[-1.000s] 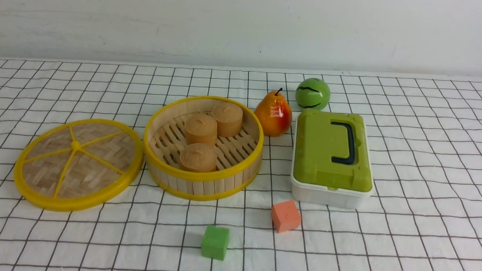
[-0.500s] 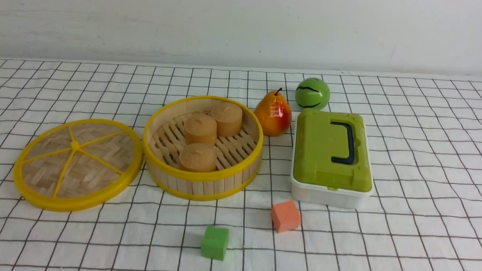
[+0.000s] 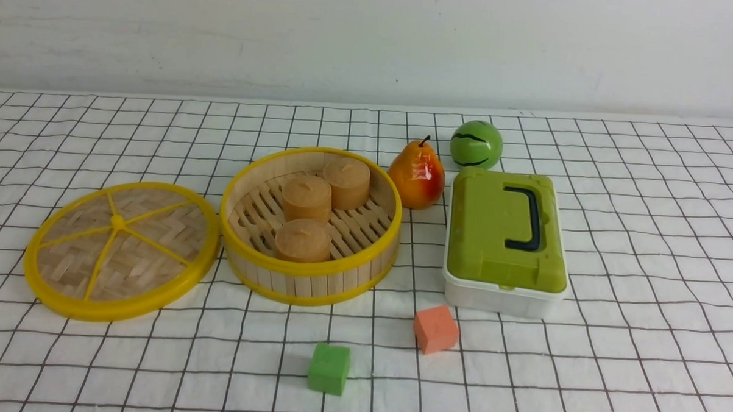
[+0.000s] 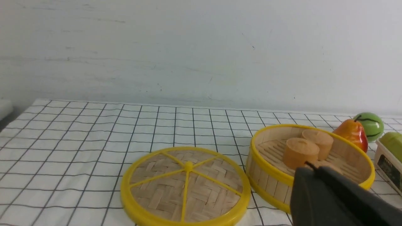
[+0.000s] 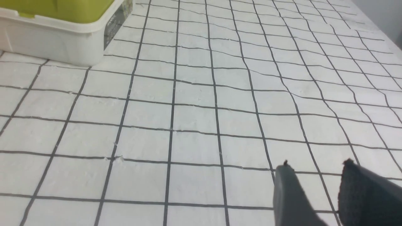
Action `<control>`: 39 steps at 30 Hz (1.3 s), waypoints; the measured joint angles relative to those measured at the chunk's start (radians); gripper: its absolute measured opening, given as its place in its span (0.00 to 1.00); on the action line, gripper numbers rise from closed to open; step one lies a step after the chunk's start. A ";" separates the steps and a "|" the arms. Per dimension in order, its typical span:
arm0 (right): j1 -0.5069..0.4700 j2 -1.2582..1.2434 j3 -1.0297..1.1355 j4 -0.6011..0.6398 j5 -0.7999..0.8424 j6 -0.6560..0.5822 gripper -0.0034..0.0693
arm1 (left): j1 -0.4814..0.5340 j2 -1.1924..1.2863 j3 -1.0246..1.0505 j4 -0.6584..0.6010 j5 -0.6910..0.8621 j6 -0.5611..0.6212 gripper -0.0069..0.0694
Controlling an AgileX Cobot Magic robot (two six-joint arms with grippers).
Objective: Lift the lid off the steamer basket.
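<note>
Front view. The lid (image 3: 121,250) lies flat on the checked surface (image 3: 646,240), off the steamer basket (image 3: 306,283) and just to its left, rims all but meeting. The open basket holds three tan cylinders (image 3: 306,198). To its right stand a pear (image 3: 417,176), a green ball (image 3: 476,144) and a white box with a green top (image 3: 505,235); an orange cube (image 3: 436,328) and a green cube (image 3: 329,367) lie nearer the robot. Wrist views. Left fingers (image 4: 329,194) pressed together, empty; right fingers (image 5: 292,194) narrowly parted, empty.
</note>
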 joint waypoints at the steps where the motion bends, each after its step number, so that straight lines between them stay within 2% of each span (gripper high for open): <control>1: 0.000 0.000 0.000 0.000 0.000 0.000 0.38 | 0.003 0.000 0.011 0.000 -0.023 0.000 0.08; 2: 0.000 0.000 0.000 0.000 0.000 0.000 0.38 | 0.026 0.000 0.113 0.000 -0.113 0.000 0.08; 5: 0.000 0.000 0.000 0.000 0.000 0.000 0.38 | 0.084 0.000 0.214 0.000 -0.195 0.000 0.08; 11: 0.000 0.000 0.000 0.000 0.000 0.000 0.38 | 0.172 0.000 0.249 0.000 -0.099 0.000 0.08; 20: 0.000 0.000 0.000 0.000 0.000 0.000 0.38 | 0.176 0.000 0.250 -0.018 0.085 0.000 0.08; 27: 0.000 0.000 0.000 0.000 0.000 0.000 0.38 | 0.176 0.000 0.250 -0.185 0.064 0.022 0.09; 31: 0.000 0.000 0.000 0.000 0.000 0.000 0.38 | 0.176 0.000 0.250 -0.200 0.062 0.117 0.09; 39: 0.000 0.000 0.000 0.000 0.000 0.000 0.38 | 0.176 0.000 0.250 -0.205 0.062 0.187 0.10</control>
